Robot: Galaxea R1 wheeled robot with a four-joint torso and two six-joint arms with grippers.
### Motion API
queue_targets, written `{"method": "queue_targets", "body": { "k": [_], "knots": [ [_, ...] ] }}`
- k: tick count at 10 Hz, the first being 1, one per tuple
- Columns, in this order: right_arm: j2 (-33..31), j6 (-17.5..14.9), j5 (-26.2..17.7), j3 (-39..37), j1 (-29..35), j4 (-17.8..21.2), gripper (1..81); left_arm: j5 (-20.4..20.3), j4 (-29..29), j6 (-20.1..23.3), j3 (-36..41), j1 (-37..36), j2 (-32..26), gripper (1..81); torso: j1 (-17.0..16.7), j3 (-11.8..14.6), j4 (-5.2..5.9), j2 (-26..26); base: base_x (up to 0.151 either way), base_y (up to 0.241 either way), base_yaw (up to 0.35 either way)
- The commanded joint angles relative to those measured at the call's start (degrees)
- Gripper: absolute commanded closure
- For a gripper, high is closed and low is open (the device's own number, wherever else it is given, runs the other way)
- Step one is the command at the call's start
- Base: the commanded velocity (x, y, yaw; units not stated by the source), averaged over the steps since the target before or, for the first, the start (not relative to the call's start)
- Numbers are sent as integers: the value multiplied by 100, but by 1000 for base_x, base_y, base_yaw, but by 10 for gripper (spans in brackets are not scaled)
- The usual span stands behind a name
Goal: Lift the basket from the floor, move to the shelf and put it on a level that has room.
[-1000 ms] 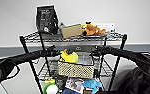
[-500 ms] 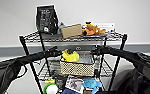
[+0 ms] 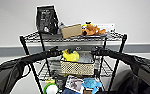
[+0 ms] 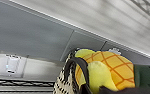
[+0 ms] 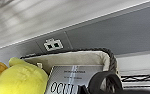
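Observation:
The cream woven basket [image 3: 77, 68] hangs between my two arms in front of the black wire shelf [image 3: 121, 47], at the height of its second level [image 3: 105, 71]. A yellow plush [image 3: 70, 55] and a silver packet [image 3: 85, 57] lie in it. My left gripper [image 3: 59, 52] is at the basket's left end and my right gripper [image 3: 94, 51] at its right end, each shut on a dark handle loop [image 4: 75, 67] [image 5: 104, 79]. Whether the basket rests on the wire I cannot tell. The floor is hidden behind the rack and my arms.
The top tier carries a black bag [image 3: 46, 19], a brown cardboard box [image 3: 71, 31] and an orange plush [image 3: 93, 29]. Cluttered lower tiers hold a blue toy [image 3: 91, 83], a booklet [image 3: 74, 84] and a green-white ball [image 3: 51, 88]. A grey-banded wall [image 3: 11, 50] stands behind.
Both arms have moved slightly with the basket still between them. The rack and its contents have not moved.

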Motion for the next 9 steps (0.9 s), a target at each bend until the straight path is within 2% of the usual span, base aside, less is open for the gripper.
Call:
{"method": "queue_targets", "body": {
  "k": [1,4,6,7,8,9],
  "knots": [
    [148,-55,108,-78,798,-581,811,-323,463,54,-207,-1073,195,811,0,0,0,0,0,0,0],
    [174,-55,82,-148,754,-932,811,-279,1016,54,-268,-916,186,811,-5,2,0,-2,0,0,0],
    [192,-55,73,-139,781,-1047,811,-253,1114,54,-268,-880,151,811,-7,4,0,-2,0,0,0],
    [183,-55,73,-122,754,-1048,10,-244,1122,54,-260,-881,133,811,-9,4,0,-2,0,0,0],
    [183,-55,73,-130,736,-1073,10,-253,1105,54,-225,-889,90,10,-9,4,0,-2,0,0,0],
    [157,7,82,-148,719,-1065,10,-253,1105,54,-172,-880,72,10,-9,4,0,-2,0,0,0]
  ]
}}
